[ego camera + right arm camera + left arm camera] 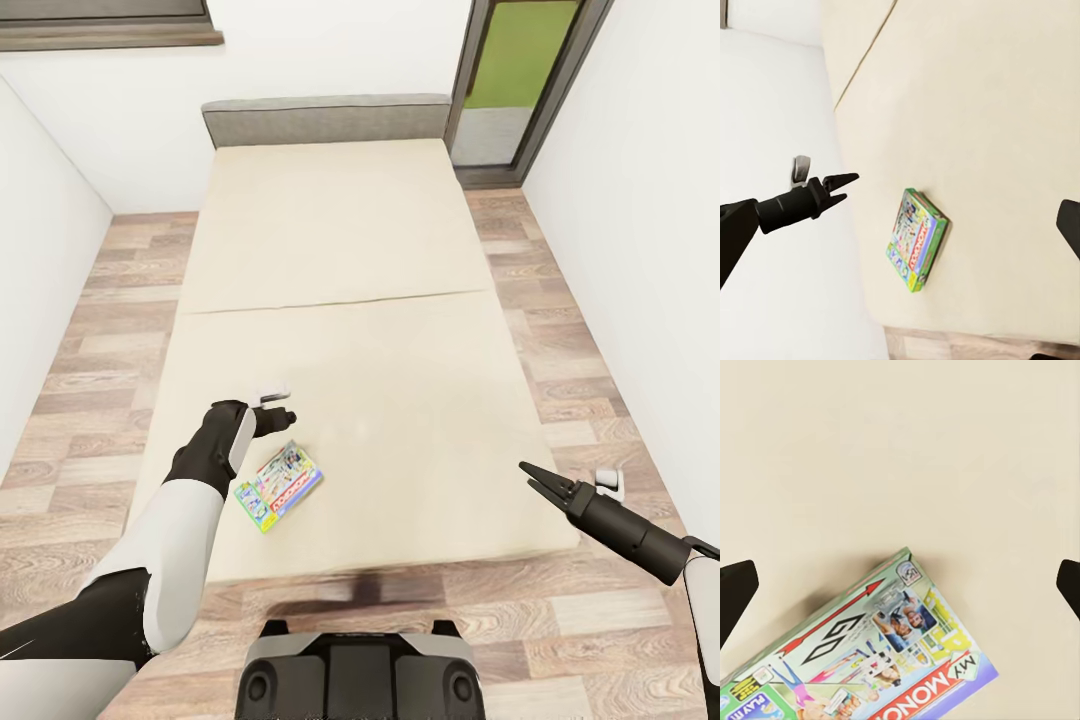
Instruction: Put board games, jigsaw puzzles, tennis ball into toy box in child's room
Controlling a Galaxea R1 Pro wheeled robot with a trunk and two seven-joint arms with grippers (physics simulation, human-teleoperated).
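Now | board game [278, 486] near bed [400, 300] edge | left fingers [735, 592] spread above

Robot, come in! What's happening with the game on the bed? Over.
Left gripper open, empty, above the game. Right gripper empty, over the bed's right edge. Game flat on the mattress. Nothing in the way.

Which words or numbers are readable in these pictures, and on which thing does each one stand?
"GO" with a red arrow: on the board game lying on the bed.
"MY MONO...": same box, cut off by the picture's edge.
"PLAY M...": same box, corner, cut off.
Other small print and the corner badge: too blurred to read.
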